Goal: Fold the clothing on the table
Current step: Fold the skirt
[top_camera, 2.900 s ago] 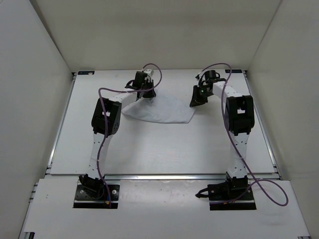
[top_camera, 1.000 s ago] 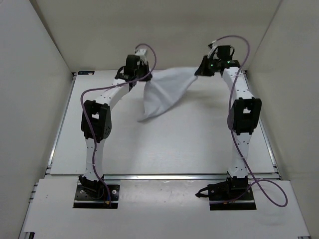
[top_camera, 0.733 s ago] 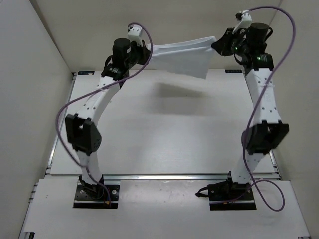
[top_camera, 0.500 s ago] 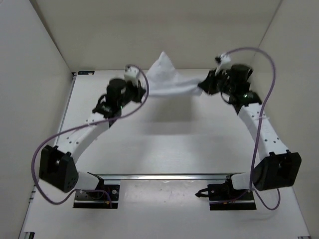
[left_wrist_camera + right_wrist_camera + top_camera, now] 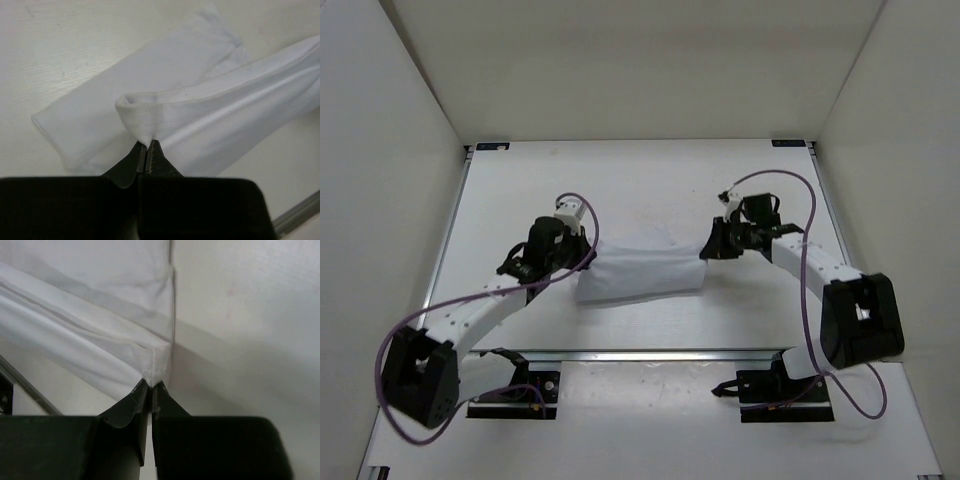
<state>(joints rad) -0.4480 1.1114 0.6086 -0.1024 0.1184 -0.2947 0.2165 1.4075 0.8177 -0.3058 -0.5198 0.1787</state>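
on the bench [image 5: 650,190], limp, light clothing [image 5: 640,277] is pinched at its end hems by left gripper [image 5: 147,150] and right gripper [image 5: 150,387], both closed tight.

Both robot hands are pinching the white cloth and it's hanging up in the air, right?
Only partly in the air: the left gripper and right gripper hold up the pinched edge of the clothing, but the rest lies on the table, as the top external view shows.

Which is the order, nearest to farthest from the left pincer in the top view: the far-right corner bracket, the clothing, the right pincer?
From the left pincer:
1. The clothing, gripped at its left end.
2. The right pincer, across at the garment's right end.
3. The far-right corner bracket, in the back corner.
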